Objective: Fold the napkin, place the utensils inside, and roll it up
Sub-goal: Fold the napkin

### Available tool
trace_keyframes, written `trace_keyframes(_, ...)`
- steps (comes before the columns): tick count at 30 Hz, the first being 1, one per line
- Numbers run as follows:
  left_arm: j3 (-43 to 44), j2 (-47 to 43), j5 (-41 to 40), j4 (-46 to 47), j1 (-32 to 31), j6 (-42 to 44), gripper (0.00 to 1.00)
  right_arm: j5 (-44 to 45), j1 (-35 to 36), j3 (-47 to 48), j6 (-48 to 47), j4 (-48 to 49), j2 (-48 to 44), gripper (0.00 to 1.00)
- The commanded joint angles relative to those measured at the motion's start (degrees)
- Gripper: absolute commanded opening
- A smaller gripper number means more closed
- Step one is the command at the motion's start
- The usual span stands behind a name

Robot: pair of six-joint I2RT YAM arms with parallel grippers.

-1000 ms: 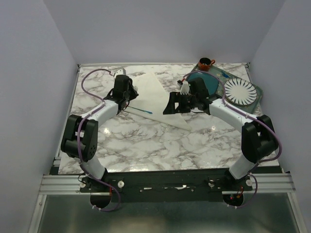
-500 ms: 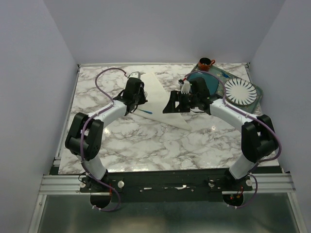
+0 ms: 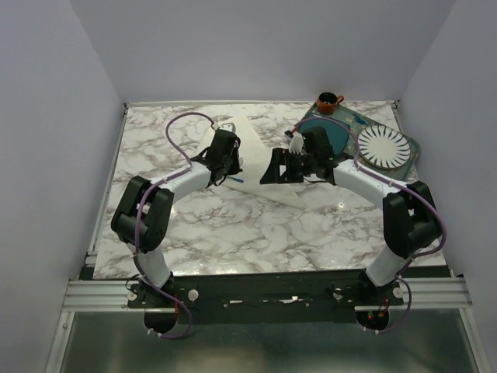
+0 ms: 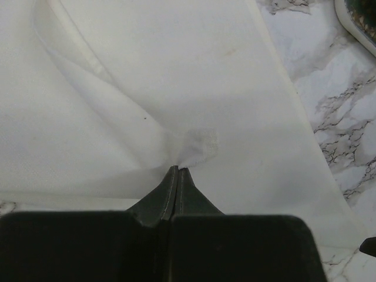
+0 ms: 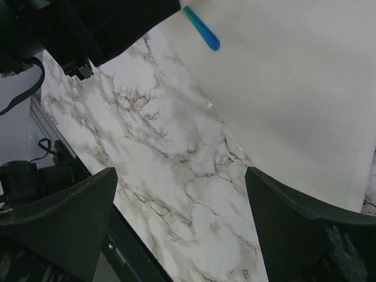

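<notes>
The cream napkin (image 3: 253, 141) lies folded into a long triangle on the marble table (image 3: 256, 229). My left gripper (image 3: 226, 155) hovers over its left part, shut on a pinched-up bit of the napkin (image 4: 194, 88), with the jaws pressed together at the left gripper's tips (image 4: 178, 170). Only the teal handle of the spoon (image 3: 236, 179) shows beside the left wrist; its tip (image 5: 203, 30) rests on the cloth (image 5: 294, 76) and its bowl is hidden. Over the napkin's right edge my right gripper (image 3: 275, 167) stands open and empty (image 5: 181, 173).
At the back right a tray (image 3: 412, 158) holds a teal plate (image 3: 335, 130) and a white ribbed plate (image 3: 382, 146). A small brown cup (image 3: 328, 101) stands behind them. The left arm's dark body (image 5: 88, 29) fills the right wrist view's top left.
My left gripper has moved to the right across the napkin, carrying the pinched cloth with it and covering more of the spoon. The right gripper has barely moved.
</notes>
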Motion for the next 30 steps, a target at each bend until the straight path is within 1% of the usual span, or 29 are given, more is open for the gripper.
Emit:
trace_keyframes(1,1.1,1.3,-0.9,-1.1,-1.2,0.5,0.02,-1.0,-0.7,-1.2,0.2,1.6,1.0,0.98)
trace_keyframes(17,-4.5,0.1,-1.2,-1.0,-2.4,-1.1,0.02,-1.8,-1.3,-1.4,0.1,2.0,2.4,0.99)
trace_keyframes(23,-4.9,0.5,-1.4,-0.5,-2.4,-1.2,0.04,-2.2,-1.2,-1.4,0.3,2.4,2.9,1.0)
trace_keyframes(30,-4.7,0.0,-2.3,0.0,-2.5,-2.1,0.04,-2.5,-1.3,-1.9,0.4,2.9,3.4,1.0)
